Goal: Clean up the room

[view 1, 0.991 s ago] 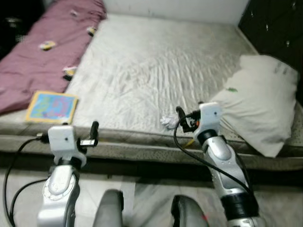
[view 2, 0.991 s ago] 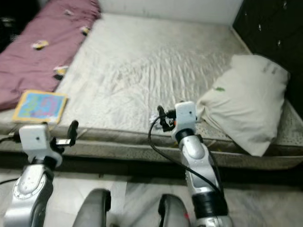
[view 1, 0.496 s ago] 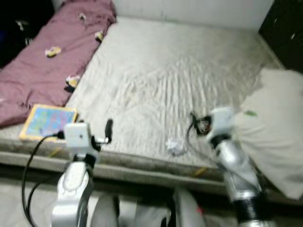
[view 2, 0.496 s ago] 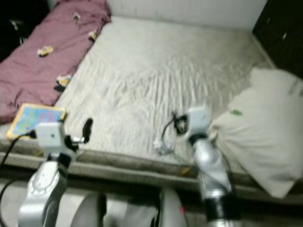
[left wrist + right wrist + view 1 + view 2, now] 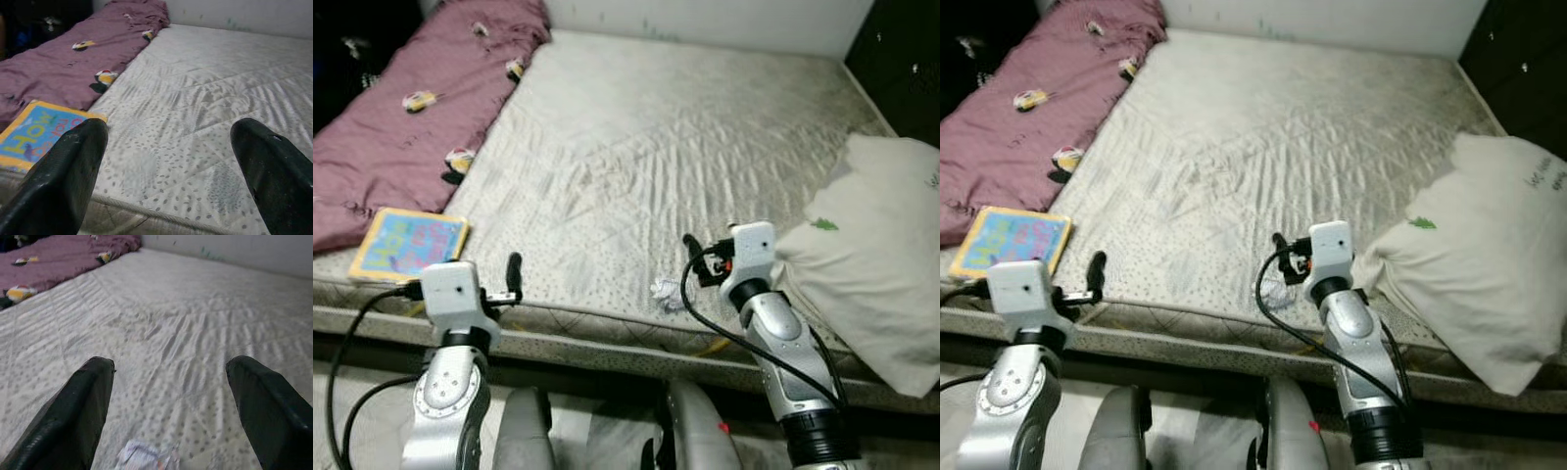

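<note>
Right gripper point(image 5: 166, 411) hovered fingers apart above crumpled paper point(image 5: 667, 291) near mattress point(image 5: 705, 127) front edge (book point(image 5: 408, 244) leftward); left gripper point(image 5: 171, 171) likewise spread.

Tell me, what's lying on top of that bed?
On the mattress: a purple blanket, a colourful book, a crumpled paper scrap and a white pillow. Whatever lies under blanket or pillow is hidden.

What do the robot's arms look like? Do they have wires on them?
Both arms are shiny silver tubes with rounded joints. Each wrist carries a white boxy block, and black cables loop from it down the arm. The right arm has a black band low down. The left gripper and right gripper end in long black jaws with rounded tips.
</note>
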Controlling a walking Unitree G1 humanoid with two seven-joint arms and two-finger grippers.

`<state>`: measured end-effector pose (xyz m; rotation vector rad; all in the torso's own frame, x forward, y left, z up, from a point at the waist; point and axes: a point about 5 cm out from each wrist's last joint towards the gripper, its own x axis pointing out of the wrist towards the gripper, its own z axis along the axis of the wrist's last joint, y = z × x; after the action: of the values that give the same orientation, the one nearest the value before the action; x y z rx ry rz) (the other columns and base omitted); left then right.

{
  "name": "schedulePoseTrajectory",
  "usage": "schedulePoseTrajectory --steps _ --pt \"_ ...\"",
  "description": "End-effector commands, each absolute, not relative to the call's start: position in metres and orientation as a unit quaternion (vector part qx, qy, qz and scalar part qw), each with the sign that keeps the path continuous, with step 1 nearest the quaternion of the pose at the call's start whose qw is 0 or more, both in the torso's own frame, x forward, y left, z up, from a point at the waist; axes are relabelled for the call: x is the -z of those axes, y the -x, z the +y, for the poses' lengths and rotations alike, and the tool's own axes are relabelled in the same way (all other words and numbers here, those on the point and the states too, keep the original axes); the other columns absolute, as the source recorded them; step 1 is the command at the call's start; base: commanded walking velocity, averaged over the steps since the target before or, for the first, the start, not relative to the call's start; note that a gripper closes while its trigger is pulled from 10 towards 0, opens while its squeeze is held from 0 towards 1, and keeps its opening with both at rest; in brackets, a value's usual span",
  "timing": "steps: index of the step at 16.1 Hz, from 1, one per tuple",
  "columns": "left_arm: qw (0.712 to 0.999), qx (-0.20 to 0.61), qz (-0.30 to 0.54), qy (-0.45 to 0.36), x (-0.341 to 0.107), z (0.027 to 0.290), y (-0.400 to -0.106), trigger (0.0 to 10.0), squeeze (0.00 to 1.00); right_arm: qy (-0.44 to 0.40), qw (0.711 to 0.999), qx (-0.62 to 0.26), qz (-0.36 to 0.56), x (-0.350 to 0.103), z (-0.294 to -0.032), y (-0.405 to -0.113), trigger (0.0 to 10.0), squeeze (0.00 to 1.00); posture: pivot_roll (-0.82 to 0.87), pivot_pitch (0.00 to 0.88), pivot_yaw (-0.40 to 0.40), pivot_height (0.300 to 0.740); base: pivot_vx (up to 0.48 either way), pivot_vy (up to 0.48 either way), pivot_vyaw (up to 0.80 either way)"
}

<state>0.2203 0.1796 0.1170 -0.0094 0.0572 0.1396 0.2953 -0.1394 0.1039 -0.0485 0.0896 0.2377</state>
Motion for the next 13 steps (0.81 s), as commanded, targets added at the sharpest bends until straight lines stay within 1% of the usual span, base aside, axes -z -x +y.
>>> schedulePoseTrajectory --steps 1,2,4,5,9,13 --pt "0.996 -0.084 0.036 -0.001 -0.119 0.183 -0.213 10.0 0.0 0.02 0.989 -0.137 0.056 -0.103 -0.132 -0.295 10.0 0.0 0.14 0.125 -0.072 0.547 0.0 0.0 0.0" --pt "0.996 -0.086 0.039 -0.004 -0.12 0.184 -0.21 10.0 0.0 0.017 0.987 -0.144 0.064 -0.101 -0.128 -0.297 10.0 0.0 0.15 0.136 -0.07 0.537 0.0 0.0 0.0" --pt "0.994 -0.096 0.05 -0.005 -0.121 0.186 -0.203 10.0 0.0 0.017 0.986 -0.152 0.071 -0.1 -0.122 -0.302 10.0 0.0 0.16 0.15 -0.07 0.537 0.0 0.0 0.0" --pt "0.994 -0.097 0.05 -0.004 -0.122 0.186 -0.202 10.0 0.0 0.018 0.986 -0.152 0.071 -0.101 -0.121 -0.303 10.0 0.0 0.17 0.179 -0.066 0.537 0.0 0.0 0.0" --pt "0.993 -0.109 0.053 0.004 -0.129 0.185 -0.194 10.0 0.0 0.018 0.984 -0.165 0.064 -0.099 -0.112 -0.319 10.0 0.0 0.2 0.201 -0.066 0.537 0.0 0.0 0.0" --pt "0.99 -0.124 0.066 -0.009 -0.135 0.19 -0.176 10.0 0.0 0.005 0.981 -0.186 0.049 -0.099 -0.084 -0.33 10.0 0.0 0.26 0.245 -0.051 0.537 0.0 0.0 0.0"
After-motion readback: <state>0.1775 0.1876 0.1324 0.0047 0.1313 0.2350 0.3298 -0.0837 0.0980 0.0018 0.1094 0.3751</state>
